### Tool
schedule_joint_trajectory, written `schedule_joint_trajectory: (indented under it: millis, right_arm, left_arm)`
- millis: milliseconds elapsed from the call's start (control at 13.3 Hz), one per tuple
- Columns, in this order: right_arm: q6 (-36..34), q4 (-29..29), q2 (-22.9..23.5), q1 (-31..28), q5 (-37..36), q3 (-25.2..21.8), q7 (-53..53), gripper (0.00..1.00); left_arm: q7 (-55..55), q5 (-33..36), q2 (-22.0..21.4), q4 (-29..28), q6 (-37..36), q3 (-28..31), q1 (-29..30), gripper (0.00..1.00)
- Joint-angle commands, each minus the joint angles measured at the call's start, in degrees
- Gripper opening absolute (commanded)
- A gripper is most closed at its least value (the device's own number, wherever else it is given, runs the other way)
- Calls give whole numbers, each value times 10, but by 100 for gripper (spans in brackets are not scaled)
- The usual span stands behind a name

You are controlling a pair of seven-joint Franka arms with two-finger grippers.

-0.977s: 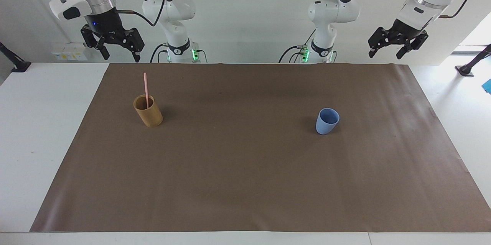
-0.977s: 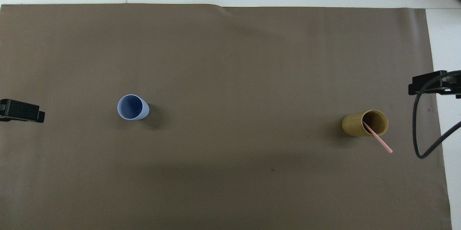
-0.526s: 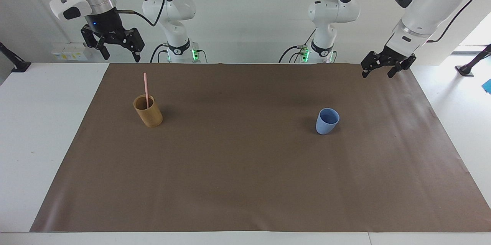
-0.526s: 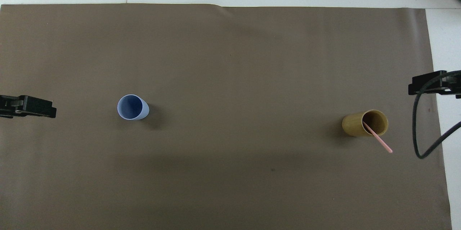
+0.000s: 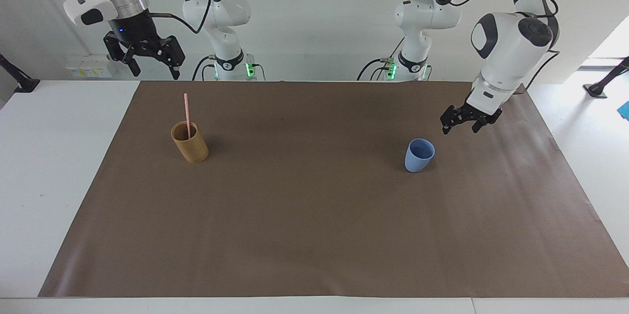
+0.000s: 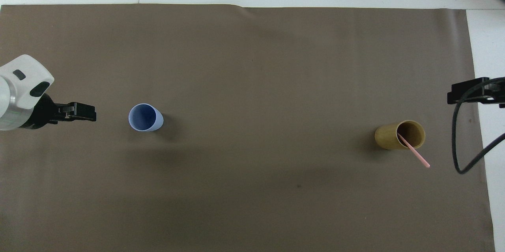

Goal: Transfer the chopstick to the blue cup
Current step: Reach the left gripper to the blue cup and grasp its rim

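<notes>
1 chopstick (image 5: 186, 113) standing in tan cup (image 5: 190, 143); blue cup (image 5: 419, 155) well apart on brown mat (image 5: 314, 235). Left gripper (image 5: 463, 126) beside blue cup (fingers spread, empty); right gripper (image 5: 147, 62) waits, spread.

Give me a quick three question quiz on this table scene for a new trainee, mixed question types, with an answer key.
1. True or false: the chopstick stands in the tan cup.
2. Which gripper is up beside the blue cup? A) left B) right
3. Fill in: the right gripper holds ____.

Key: 1 true. 2 A, the left gripper, open. 3 nothing; it waits open, raised near the tan cup's end.
</notes>
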Motion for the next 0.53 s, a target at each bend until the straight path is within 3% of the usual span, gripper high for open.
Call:
schedule_joint_trajectory:
  millis: [0, 451]
  right_arm:
    - [-3, -15, -14, -7, 12, -1, 2, 100]
    - [-1, -19, -15, -7, 12, -1, 1, 100]
  left_arm:
    - [-14, -5, 52, -3, 53, 7, -27, 100]
    - [-33, -5, 62, -40, 77, 6, -47, 100]
